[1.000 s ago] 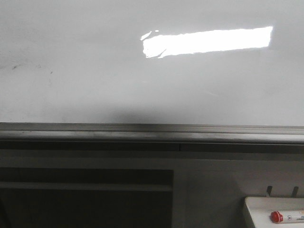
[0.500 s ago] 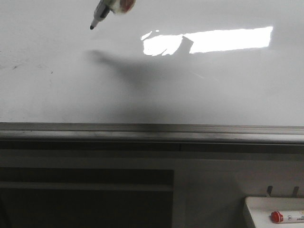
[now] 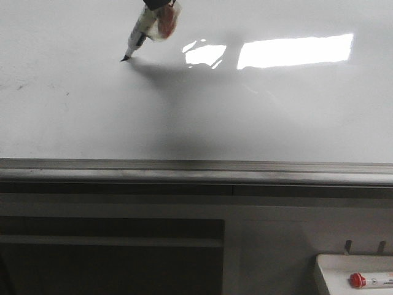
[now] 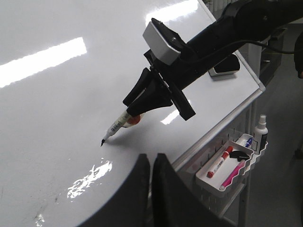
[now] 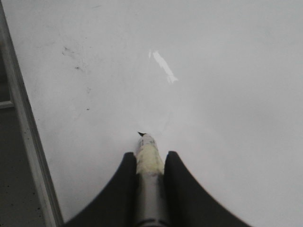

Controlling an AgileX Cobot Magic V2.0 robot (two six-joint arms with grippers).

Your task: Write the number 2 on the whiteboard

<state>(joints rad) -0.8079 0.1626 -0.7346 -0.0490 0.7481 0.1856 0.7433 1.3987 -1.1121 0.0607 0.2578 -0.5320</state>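
Glossy white board [image 3: 258,104] carries no number 2 yet. Right hand [image 4: 135,109] pinches a marker [image 3: 140,34] tilted, tip at the board, ready for the curved top; left hand [image 4: 150,163] waits pressed together.

The whiteboard [image 3: 258,117] lies bare around the marker [image 3: 136,38] — only the tray [image 4: 231,163] sits beyond its rail.

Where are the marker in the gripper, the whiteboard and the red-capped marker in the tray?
marker [image 4: 117,126], left wrist view, on its barrel.
whiteboard [image 3: 276,117], front view, on bare surface.
red-capped marker [image 3: 358,281], front view, on its cap.
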